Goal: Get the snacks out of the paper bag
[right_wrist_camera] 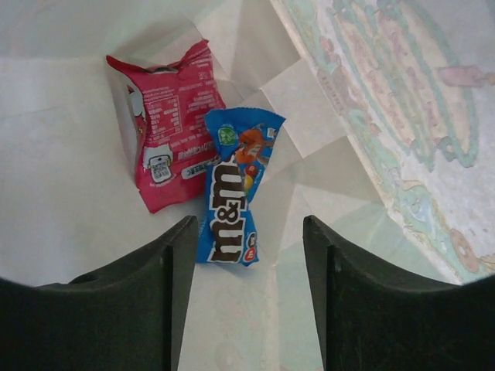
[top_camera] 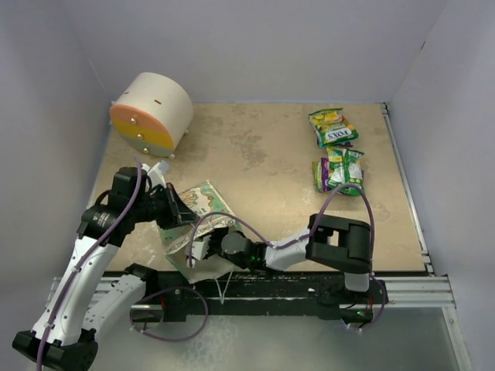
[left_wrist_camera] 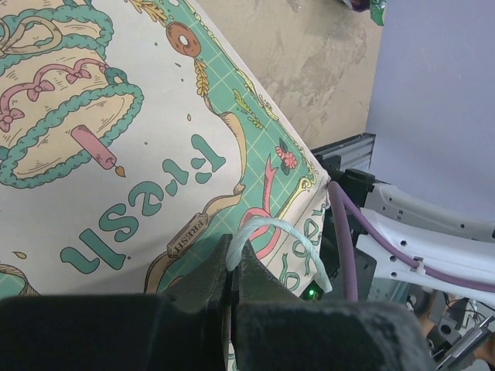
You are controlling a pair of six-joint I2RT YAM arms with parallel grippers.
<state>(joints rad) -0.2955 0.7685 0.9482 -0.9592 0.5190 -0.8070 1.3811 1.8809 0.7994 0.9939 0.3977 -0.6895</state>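
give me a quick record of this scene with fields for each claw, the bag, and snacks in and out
left claw: shut on the string handle of the paper bag
right claw: open, inside the bag, with the near end of the blue m&m's packet between its fingers, not gripped
in bag: blue m&m's packet and red packet, side by side
out on table: FOX'S packets and green and purple packets, far right
other: cream cylinder with orange face, far left corner
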